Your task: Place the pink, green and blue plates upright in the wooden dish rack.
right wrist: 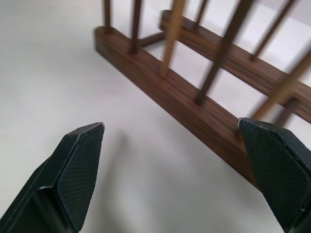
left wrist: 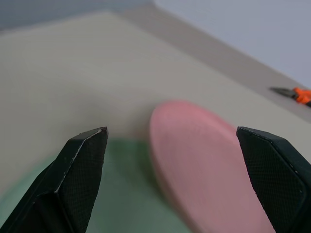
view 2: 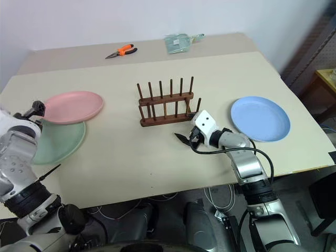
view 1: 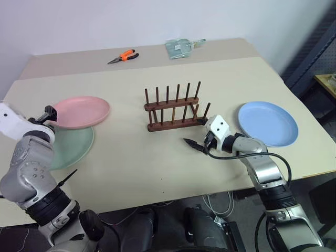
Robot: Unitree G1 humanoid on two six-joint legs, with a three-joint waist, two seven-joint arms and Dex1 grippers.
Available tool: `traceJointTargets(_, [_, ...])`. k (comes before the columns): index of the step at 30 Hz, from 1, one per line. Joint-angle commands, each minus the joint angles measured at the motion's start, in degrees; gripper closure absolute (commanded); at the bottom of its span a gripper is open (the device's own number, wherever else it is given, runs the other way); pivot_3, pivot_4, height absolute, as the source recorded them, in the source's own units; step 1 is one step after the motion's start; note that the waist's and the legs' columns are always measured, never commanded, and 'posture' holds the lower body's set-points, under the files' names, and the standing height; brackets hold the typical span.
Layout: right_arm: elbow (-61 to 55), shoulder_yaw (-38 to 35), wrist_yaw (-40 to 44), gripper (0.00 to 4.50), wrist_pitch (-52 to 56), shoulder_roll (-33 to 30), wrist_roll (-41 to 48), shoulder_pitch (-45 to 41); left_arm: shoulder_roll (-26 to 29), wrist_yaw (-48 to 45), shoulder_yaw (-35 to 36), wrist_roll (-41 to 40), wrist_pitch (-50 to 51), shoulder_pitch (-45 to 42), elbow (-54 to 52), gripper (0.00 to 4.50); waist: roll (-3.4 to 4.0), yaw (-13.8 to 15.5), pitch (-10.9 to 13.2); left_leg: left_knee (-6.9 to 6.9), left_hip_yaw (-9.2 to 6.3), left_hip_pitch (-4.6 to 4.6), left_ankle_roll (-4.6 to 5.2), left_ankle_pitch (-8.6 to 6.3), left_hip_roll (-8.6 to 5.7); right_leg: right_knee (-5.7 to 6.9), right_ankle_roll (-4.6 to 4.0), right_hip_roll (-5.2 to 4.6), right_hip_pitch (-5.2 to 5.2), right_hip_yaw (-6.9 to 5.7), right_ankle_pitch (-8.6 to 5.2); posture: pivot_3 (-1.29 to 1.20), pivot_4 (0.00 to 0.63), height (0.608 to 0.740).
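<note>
Left eye view shows the wooden dish rack point(view 1: 175, 110) standing with no plates in it near the middle of the bench point(view 1: 157, 163), its pegs upright. The pink plate point(view 1: 80, 112) lies flat toward the robot's left, its near edge overlapping the green plate point(view 1: 73, 146), which lies flat under it and closer to the robot. The blue plate point(view 1: 268, 123) lies flat on the robot's right, well apart from the rack.

Over the left edge of the pink and green plates hovers the left gripper point(left wrist: 170, 179); the left wrist view shows its fingers point(left wrist: 80, 170) spread wide, holding nothing. The right gripper point(view 1: 197, 144) sits just in front of the rack's right end, between the rack and the bench's near edge; its fingers point(right wrist: 77, 170) are likewise spread and hold nothing, with the rack's near rail just ahead of them.

Orange-handled pliers point(view 1: 124, 56) and a teal dustpan lie at the far side of the bench.
</note>
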Motion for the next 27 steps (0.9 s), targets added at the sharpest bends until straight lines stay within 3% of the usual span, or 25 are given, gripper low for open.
traceJointTargets(1, [-0.4, -0.5, 0.1, 0.0, -1.5, 0.4, 0.5, -1.4, -2.2, 1.9, 3.8, -7.1, 5.1, -2.3, -0.1, 0.16, -0.05, 0.0, 0.0, 0.0, 0.0, 0.0, 0.0, 0.0, -0.01, 0.0, 0.0, 0.0, 0.0, -0.01, 0.0, 0.0, 0.15, 0.74])
traceJointTargets(3, [-0.4, -0.5, 0.0, 0.0, -1.7, 0.4, 0.5, -1.5, -3.3, 4.1, 5.9, -9.0, 6.0, -3.4, 1.1, 0.16, -0.06, -0.1, 0.0, 0.0, -0.01, 0.0, 0.0, 0.0, -0.01, 0.0, 0.0, 0.0, 0.0, -0.01, 0.0, 0.0, 0.15, 0.74])
traceJointTargets(6, [-0.9, -0.9, -0.6, 0.0, -1.9, 0.2, 0.4, -1.0, -4.5, 7.2, 9.7, -12.5, 4.7, -6.0, 4.6, 0.94, -0.09, -0.3, 0.0, -0.02, -0.02, 0.0, -0.03, 0.01, 0.0, 0.01, 0.0, 0.0, -0.03, -0.01, 0.0, 0.0, 0.15, 0.74])
traceJointTargets(12, [-2.7, -1.6, -1.3, 0.0, -1.9, -0.4, 0.5, 0.1, -3.5, 10.3, 11.1, -16.3, 2.3, -8.4, 9.4, 4.07, -0.11, -0.2, 0.0, -0.05, 0.0, 0.0, -0.08, 0.03, 0.0, 0.02, 0.0, 0.01, -0.06, 0.0, 0.0, 0.0, 0.15, 0.74])
traceJointTargets(13, [-3.6, -2.0, -1.0, 0.0, -1.3, -1.0, 1.0, 0.5, -3.1, 9.9, 10.6, -17.0, 1.6, -8.4, 9.5, 4.4, -0.11, -0.1, 0.0, -0.05, 0.0, 0.0, -0.08, 0.03, 0.0, 0.01, 0.0, 0.01, -0.06, 0.0, 0.0, 0.0, 0.15, 0.74])
traceJointTargets(17, [-7.9, -2.7, 0.8, 0.0, 1.4, -3.3, 2.6, 1.2, -1.6, 6.8, 7.4, -20.0, -1.3, -8.6, 7.4, 4.4, -0.22, -0.1, 0.1, -0.05, 0.0, -0.03, -0.09, 0.03, 0.0, 0.0, 0.0, 0.0, -0.06, 0.0, 0.0, 0.0, 0.15, 0.74])
traceJointTargets(22, [-15.1, -1.8, 0.8, 0.0, 1.5, -4.7, 1.8, -4.7, 2.1, 1.7, -5.2, -18.6, -2.2, -10.3, 3.3, 4.4, -0.26, -0.2, 0.1, -0.05, 0.0, -0.04, -0.13, 0.05, 0.0, 0.01, -0.01, 0.0, -0.08, 0.01, 0.0, 0.0, 0.15, 0.74])
traceJointTargets(27, [-12.7, 2.4, -2.0, 0.0, -5.2, -2.1, -4.4, -14.1, 2.8, -1.5, -19.9, -15.1, -3.4, -16.5, 2.3, 4.4, -0.29, 0.0, 0.1, -0.07, -0.01, -0.04, -0.19, 0.09, -0.01, -0.02, -0.02, 0.02, -0.07, -0.01, 0.02, 0.0, 0.15, 0.74])
